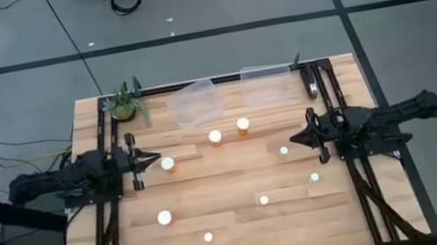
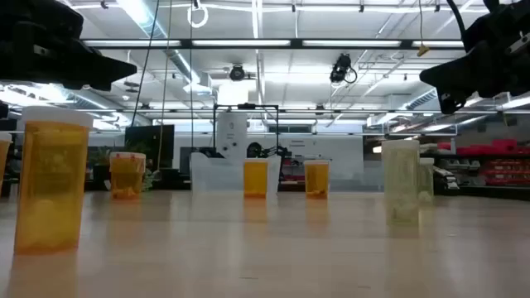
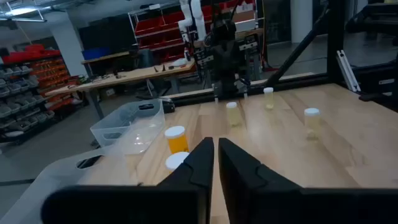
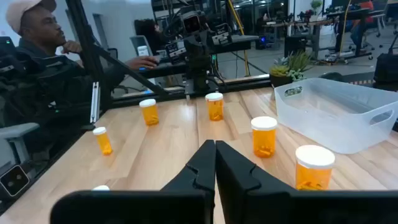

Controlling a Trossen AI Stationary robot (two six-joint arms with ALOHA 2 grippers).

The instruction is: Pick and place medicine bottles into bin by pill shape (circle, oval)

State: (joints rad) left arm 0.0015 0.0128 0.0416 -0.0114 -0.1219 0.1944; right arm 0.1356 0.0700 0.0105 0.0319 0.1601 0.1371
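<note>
Bottles stood scattered across the wooden table (image 1: 245, 225), and we judged that the sorting had not yet begun, since no bottle lay in either tub. Our left gripper (image 1: 156, 159) hovered at the table's left side, fingers pressed narrowly together and holding nothing, its tip just beside one medicine bottle (image 1: 168, 164). Our right gripper (image 1: 294, 138) waited at the right side, likewise closed to a narrow point and empty, near a paler bottle (image 1: 284, 151).

From above we saw two more orange bottles (image 1: 216, 137) (image 1: 243, 125) side by side near the far middle, just in front of two clear tubs (image 1: 195, 104) (image 1: 266, 84) at the far edge. Further bottles (image 1: 164, 218) (image 1: 208, 237) (image 1: 263, 199) (image 1: 315, 177) were spread over the near half. A small potted plant (image 1: 125, 103) sat at the far left corner.

We judged that the next move called for whichever gripper went first to spread its fingers, lower over the nearest bottle and close on its body below the cap.

Only the overhead view showed all the bottles and both tubs together. Our right wrist view showed pills inside an orange bottle (image 4: 263, 136), though too small to tell their shape, and a seated person (image 4: 37, 37) beyond the table. The table-level view showed the bottles upright (image 2: 256, 178).
</note>
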